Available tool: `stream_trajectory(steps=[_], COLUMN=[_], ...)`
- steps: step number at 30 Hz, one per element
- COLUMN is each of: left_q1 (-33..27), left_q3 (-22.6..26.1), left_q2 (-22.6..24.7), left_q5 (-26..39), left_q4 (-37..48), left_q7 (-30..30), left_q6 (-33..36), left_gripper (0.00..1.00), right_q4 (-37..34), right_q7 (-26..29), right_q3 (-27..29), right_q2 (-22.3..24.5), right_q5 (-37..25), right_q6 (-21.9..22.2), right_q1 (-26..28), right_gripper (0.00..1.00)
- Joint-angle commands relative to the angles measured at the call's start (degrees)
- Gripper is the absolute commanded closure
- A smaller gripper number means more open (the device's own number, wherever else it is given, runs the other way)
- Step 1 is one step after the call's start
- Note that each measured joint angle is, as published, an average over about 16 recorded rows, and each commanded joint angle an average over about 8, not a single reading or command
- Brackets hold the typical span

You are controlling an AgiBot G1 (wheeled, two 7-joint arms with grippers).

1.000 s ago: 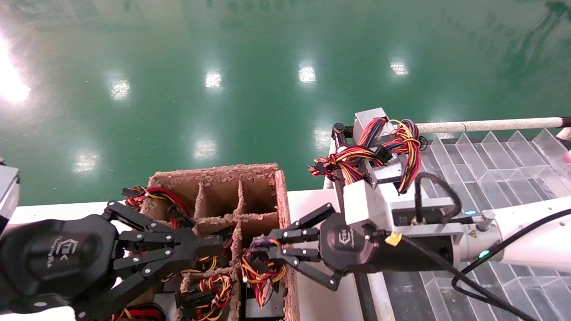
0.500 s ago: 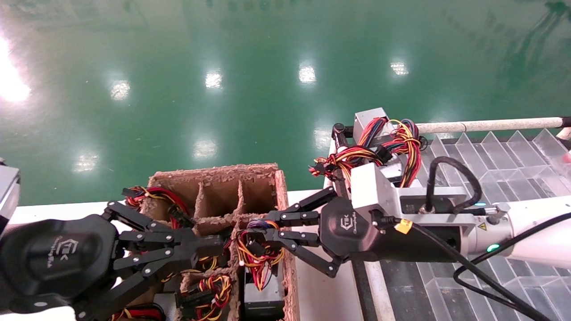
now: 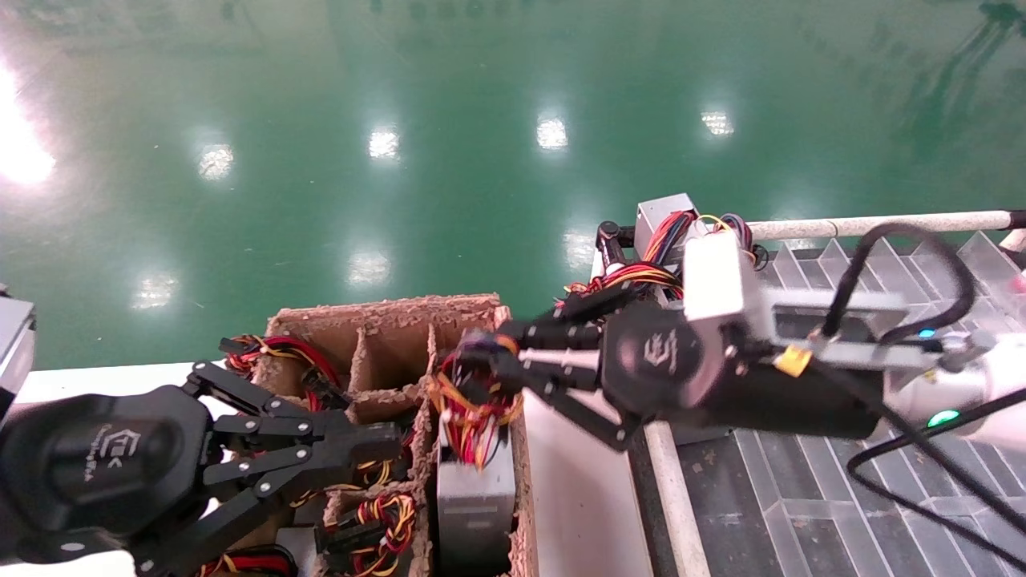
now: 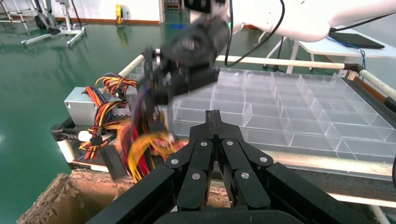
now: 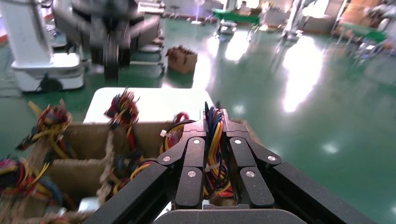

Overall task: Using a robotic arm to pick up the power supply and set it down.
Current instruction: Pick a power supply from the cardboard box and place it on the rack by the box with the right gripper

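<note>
The power supply (image 3: pixel 475 501), a silver-grey metal box, hangs half out of a compartment at the right edge of the cardboard box (image 3: pixel 385 308). Its red, yellow and black wire bundle (image 3: pixel 473 393) runs up into my right gripper (image 3: pixel 481 357), which is shut on the wires above the box. In the right wrist view the bundle (image 5: pixel 212 140) is pinched between the fingers of the right gripper (image 5: pixel 214 119). The left wrist view shows the same wires (image 4: pixel 140 144) hanging below that gripper. My left gripper (image 3: pixel 385 441) is parked low at the left, shut and holding nothing (image 4: pixel 214 114).
Other compartments of the cardboard box hold more wired units (image 3: pixel 377 521). A second power supply (image 3: pixel 661 212) with coloured wires lies at the far left corner of the clear divided tray (image 3: pixel 882 264), beside a white rail (image 3: pixel 882 224). Green floor lies beyond.
My right gripper has risen and shifted toward the tray with the wire bundle in it. The power supply's grey body has come up out of its compartment. The left arm is still.
</note>
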Motion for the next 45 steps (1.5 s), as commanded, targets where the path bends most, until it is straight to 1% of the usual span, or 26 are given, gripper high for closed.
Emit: stream_trajectory(steps=[1,8,15,19,23,29,32,37,39,45], left_q1=[0.0,0.0,0.0,0.0,0.0,0.0,0.0,-0.01,-0.01,-0.01], left_q3=[0.0,0.0,0.01,0.01,0.01,0.01,0.02,0.02,0.02,0.02], left_q2=[0.0,0.0,0.0,0.0,0.0,-0.01,-0.01,-0.01,-0.01,-0.01], left_q5=[0.0,0.0,-0.01,-0.01,-0.01,-0.01,-0.01,-0.01,-0.01,-0.01], left_q4=[0.0,0.0,0.0,0.0,0.0,0.0,0.0,0.0,0.0,0.0], left_q7=[0.0,0.0,0.0,0.0,0.01,0.01,0.01,0.01,0.01,0.01], left_q6=[0.0,0.0,0.0,0.0,0.0,-0.01,-0.01,-0.01,-0.01,-0.01], left_gripper=[1.0,1.0,1.0,1.0,1.0,1.0,1.0,1.0,1.0,1.0], right_q4=[1.31,9.33,16.75,18.8,19.23,19.51,19.57,19.45,19.39,19.34], right_q7=[0.07,1.9,3.13,2.93,2.75,3.01,2.77,1.76,1.33,-0.24], right_q3=[0.85,4.9,8.51,10.58,12.23,14.42,15.4,16.85,17.41,19.14], right_q2=[0.7,3.78,7.29,9.28,11.54,16.07,18.36,22.13,23.65,28.16], right_q5=[0.89,5.94,9.21,10.85,12.32,15.09,16.91,19.85,20.74,23.2], right_q6=[0.84,5.94,10.25,11.6,11.83,10.7,8.22,2.78,1.48,0.5], right_q1=[-0.15,-2.34,-3.43,-3.93,-5.08,-8.85,-11.05,-14.86,-16.55,-23.19], right_gripper=[1.0,1.0,1.0,1.0,1.0,1.0,1.0,1.0,1.0,1.0])
